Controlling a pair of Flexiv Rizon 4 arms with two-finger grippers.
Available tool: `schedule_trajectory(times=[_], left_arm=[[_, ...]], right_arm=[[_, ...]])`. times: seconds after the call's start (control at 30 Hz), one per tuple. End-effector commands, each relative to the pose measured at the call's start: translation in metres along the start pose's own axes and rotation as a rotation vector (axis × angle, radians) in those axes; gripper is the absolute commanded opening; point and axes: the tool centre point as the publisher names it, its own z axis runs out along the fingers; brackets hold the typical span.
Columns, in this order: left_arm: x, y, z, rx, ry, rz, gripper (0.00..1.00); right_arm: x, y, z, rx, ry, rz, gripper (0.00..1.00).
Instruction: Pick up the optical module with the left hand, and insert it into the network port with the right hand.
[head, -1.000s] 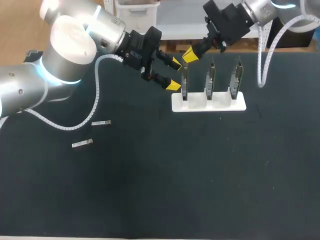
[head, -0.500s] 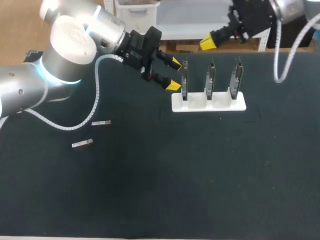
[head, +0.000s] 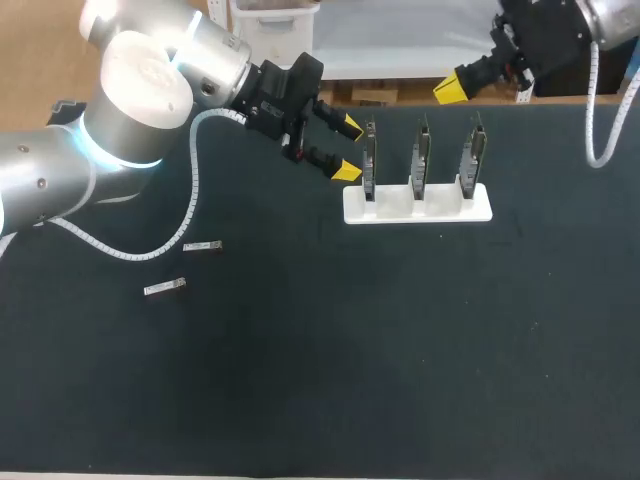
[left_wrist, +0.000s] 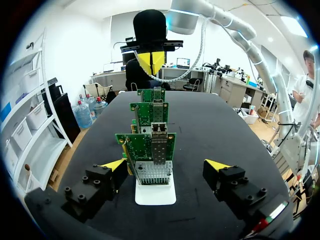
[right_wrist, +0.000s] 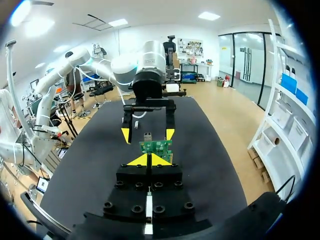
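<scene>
Two small silver optical modules (head: 202, 246) (head: 165, 288) lie flat on the black mat at the left. A white stand (head: 417, 205) holds three upright green boards; the leftmost board (head: 369, 160) (left_wrist: 146, 150) carries a metal network port (left_wrist: 159, 145). My left gripper (head: 348, 148) (left_wrist: 166, 165) stands open just left of that board, empty, with one finger on either side of the board's line. My right gripper (head: 452, 90) (right_wrist: 148, 160) is shut on nothing and hangs over the table's far edge, behind the stand. Looking along the row of boards (right_wrist: 156, 146), the right wrist view shows my left gripper (right_wrist: 148, 134) beyond them.
The black mat (head: 400, 350) covers the whole table. The stand is at the back, right of centre. A white cable (head: 190, 190) loops down from my left arm above the mat, close to the loose modules.
My right gripper has pulled away from the leftmost board, moving right and back toward the table's far edge. The left arm has kept still.
</scene>
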Motion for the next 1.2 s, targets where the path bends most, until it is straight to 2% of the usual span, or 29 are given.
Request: schedule_trajectory(times=[0.03, 0.37, 0.63, 1.2], left_arm=[[-0.001, 0.002, 0.000, 0.004, 0.004, -0.002, 1.00], [-0.001, 0.002, 0.000, 0.004, 0.004, -0.002, 1.00], [-0.001, 0.002, 0.000, 0.004, 0.004, -0.002, 1.00], [-0.001, 0.002, 0.000, 0.004, 0.004, -0.002, 1.00]], right_arm=[[0.006, 0.007, -0.002, 0.006, 0.001, -0.002, 0.00], [0.014, 0.010, 0.000, -0.041, 0.020, 0.003, 0.00], [0.015, 0.012, 0.000, -0.034, 0.010, 0.003, 0.00], [0.020, 0.016, 0.004, -0.037, 0.044, 0.010, 0.00]])
